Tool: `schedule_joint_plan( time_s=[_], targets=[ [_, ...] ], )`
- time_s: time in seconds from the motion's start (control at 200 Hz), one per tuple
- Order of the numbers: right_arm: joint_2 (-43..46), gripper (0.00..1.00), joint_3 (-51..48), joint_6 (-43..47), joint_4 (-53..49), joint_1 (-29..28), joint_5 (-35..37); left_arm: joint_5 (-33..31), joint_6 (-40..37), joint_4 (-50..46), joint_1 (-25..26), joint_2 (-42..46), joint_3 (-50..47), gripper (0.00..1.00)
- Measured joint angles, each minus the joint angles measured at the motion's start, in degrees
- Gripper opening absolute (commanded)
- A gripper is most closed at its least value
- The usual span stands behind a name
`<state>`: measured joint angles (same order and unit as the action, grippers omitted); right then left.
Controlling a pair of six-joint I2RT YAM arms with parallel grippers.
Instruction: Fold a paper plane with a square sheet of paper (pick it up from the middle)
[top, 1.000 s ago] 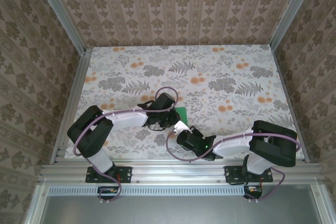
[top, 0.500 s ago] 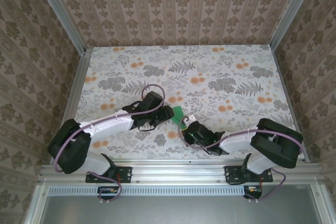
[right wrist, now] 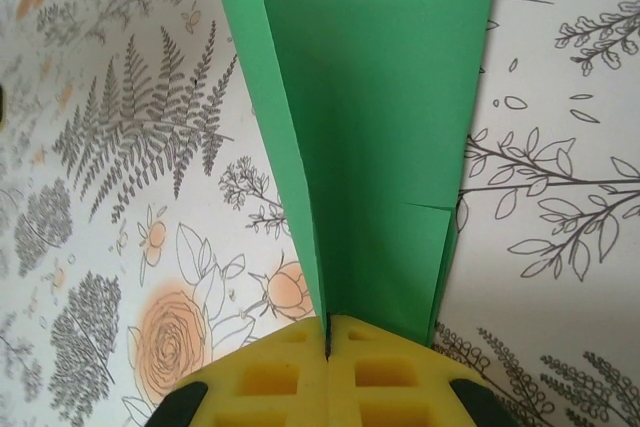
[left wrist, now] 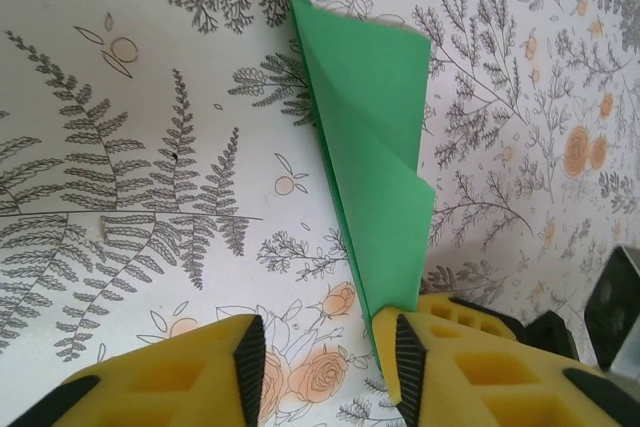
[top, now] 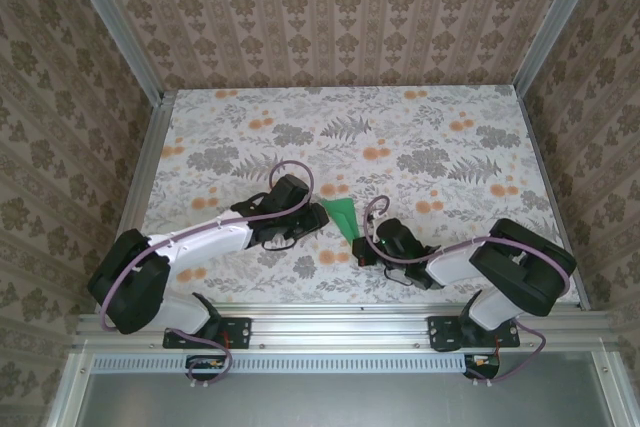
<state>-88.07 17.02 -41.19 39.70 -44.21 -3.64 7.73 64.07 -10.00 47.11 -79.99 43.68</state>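
The square sheet of paper (top: 343, 217), bright green, is folded into a narrow pointed shape with a centre crease and lies on the flowered table between the two arms. My right gripper (right wrist: 328, 332) is shut on the fold at its near end, and the green paper (right wrist: 370, 127) runs away from the fingers, resting on the table. My left gripper (left wrist: 322, 359) is open just left of the paper (left wrist: 375, 147). The sheet's edge passes by the tip of its right finger (left wrist: 412, 367), and bare tabletop shows between the jaws. From above, the left gripper (top: 320, 217) and right gripper (top: 360, 245) flank the paper.
The flowered tabletop (top: 420, 137) stretches far and to both sides of the paper. Patterned walls with aluminium rails (top: 150, 147) bound it on three sides. The tip of the right arm's gripper (left wrist: 615, 297) shows yellow at the paper's near end in the left wrist view.
The left gripper has let go of the paper and drawn back to its left. The right gripper, still shut on the fold, has turned, and more of the paper shows.
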Motion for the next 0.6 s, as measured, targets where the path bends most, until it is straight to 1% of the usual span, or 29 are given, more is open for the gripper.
schedule_joint_plan(
  time_s=[0.22, 0.38, 0.6],
  targets=[
    [-2.6, 0.00, -0.9, -6.3, 5.7, 3.1, -4.6, 2.2, -1.1, 1.0, 0.1, -3.9, 1.0, 0.35],
    [-2.8, 0.00, -1.7, -8.7, 7.4, 3.8, -5.5, 4.0, -1.6, 2.1, 0.2, -7.3, 3.1, 0.34],
    [-2.8, 0.02, -2.5, -9.9, 8.5, 4.1, -5.5, 6.1, -2.6, 3.3, 0.8, -12.2, 7.5, 0.26]
  ],
)
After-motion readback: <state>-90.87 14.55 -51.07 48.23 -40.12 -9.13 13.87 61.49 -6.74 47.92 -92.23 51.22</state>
